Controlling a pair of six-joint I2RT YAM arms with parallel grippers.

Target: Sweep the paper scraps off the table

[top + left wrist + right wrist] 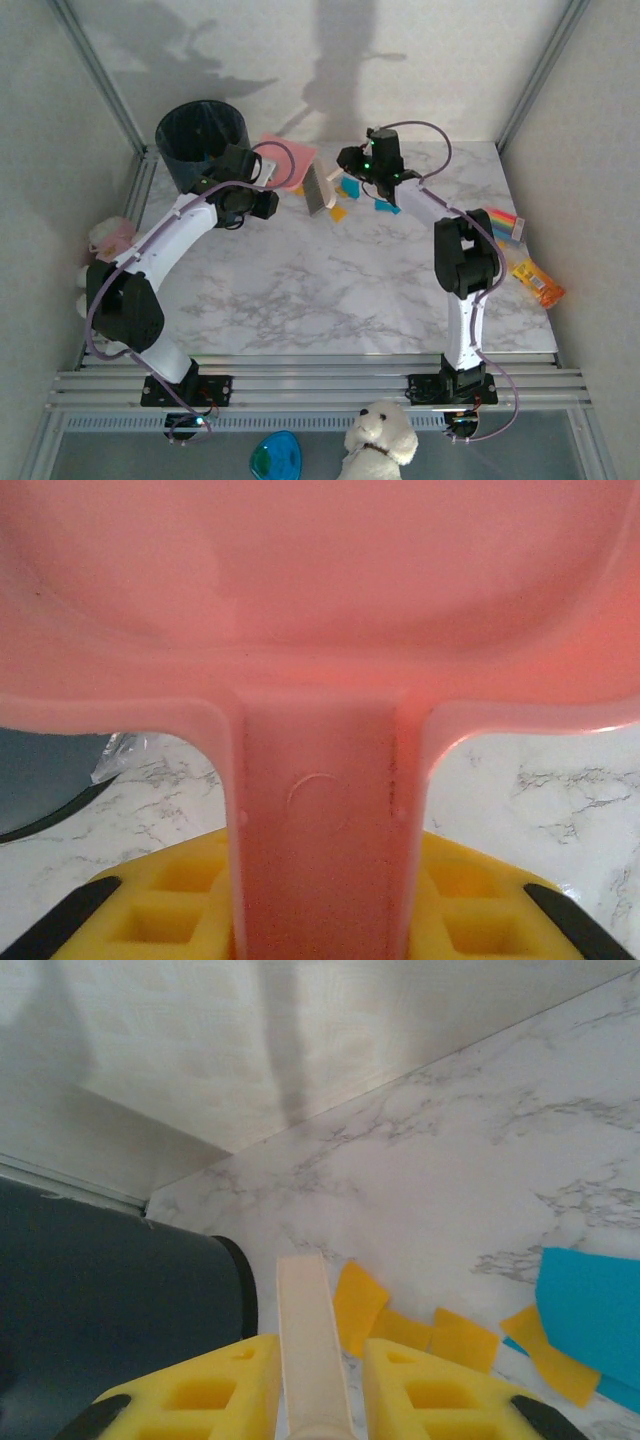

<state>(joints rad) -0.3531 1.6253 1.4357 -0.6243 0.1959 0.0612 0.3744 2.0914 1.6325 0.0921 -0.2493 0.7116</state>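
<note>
**Top external.**
- Left gripper [268, 180]: clamped on the handle of the pink dustpan [288, 155], at the far left of the table [330, 290], just right of the dark bin [200, 140].
- Right gripper [352, 170]: pressed shut on the cream brush [320, 188], whose head stood just right of the dustpan.
- Paper scraps [350, 187]: orange and teal, in a loose cluster right of and nearer than the brush head, beneath the right wrist. One orange piece seemed to lie between brush and dustpan, though it was too small to be sure. The right arm was the nearer to them.

**Left wrist.** The dustpan handle [325, 830] ran straight out between the yellow pads [170, 905], which pinched it. Marble showed on either side.

**Right wrist.** The brush handle [312, 1330] sat gripped between the pads [200, 1390], its long axis pointing nearly straight up the view, right of the bin [100, 1300]. The scraps lay just right of it, with orange pieces [358, 1305] closest and a teal piece [590, 1320] further right.

**Judgement.** The scraps lay right of the brush and the dustpan left of it. The next stroke would probably have to start from the scraps' right side and draw leftward into the pan.
</note>
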